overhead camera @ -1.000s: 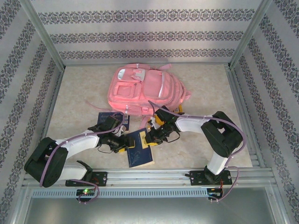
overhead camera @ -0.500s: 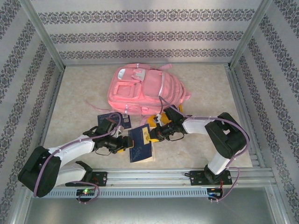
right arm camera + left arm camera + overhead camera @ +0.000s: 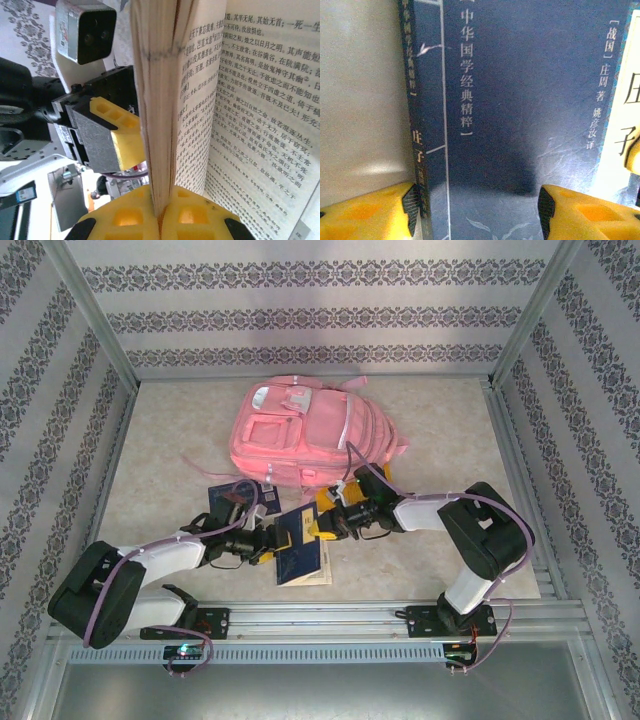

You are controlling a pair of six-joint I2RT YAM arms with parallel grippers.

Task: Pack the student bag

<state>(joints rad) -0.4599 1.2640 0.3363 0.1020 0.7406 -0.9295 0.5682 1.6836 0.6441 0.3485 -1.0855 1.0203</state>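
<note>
Overhead, the student bag [image 3: 310,430] lies flat toward the rear centre of the desk [image 3: 450,440], pocket side up, with patterned walls [image 3: 320,315] enclosing the desk on three sides. Near its front edge, the two arms converge from either side on a dark blue book [image 3: 300,552] that stands between the bag and the arm bases. The left gripper [image 3: 270,538] is at the book's left side and the right gripper [image 3: 322,525] at its upper right corner. A second dark blue book [image 3: 222,498] lies flat just left of the bag's near corner, partly covered by the left wrist and its lilac cable. From above, the grip on the book cannot be made out, because the wrists overlap it. The right wrist view settles this. The yellow fingers meet at the bottom of the frame, pinched tight on the fore-edge of a sheaf of pages, and the book falls open to a printed page at right. The left gripper's black-and-yellow finger sits just beside the cover on the far side. The left wrist view faces the cover and spine, where white Chinese characters can be read. The left gripper's jaws stand wide, one finger by the spine and the other before the cover, and neither is closed on anything.
</note>
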